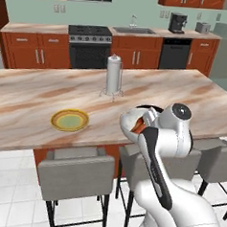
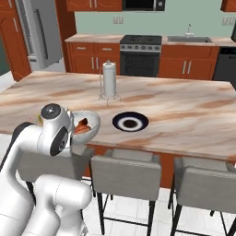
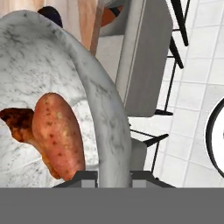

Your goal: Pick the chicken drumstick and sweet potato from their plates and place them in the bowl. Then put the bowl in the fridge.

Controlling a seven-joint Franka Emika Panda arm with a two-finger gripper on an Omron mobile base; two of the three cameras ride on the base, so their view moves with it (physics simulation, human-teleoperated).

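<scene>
Bowl (image 3: 65,87): far side cut by the hand view's left edge. Chicken drumstick (image 3: 17,124): mostly hidden behind the sweet potato (image 3: 57,135), left of the claw; bone end out of sight. In the left base view the arm hides most of the bowl and the navy plate (image 1: 151,108) beyond it.

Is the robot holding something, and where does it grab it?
Yes: the gripper is shut on the rim of the round speckled whitish-grey bowl, lifted at the counter's edge.
</scene>
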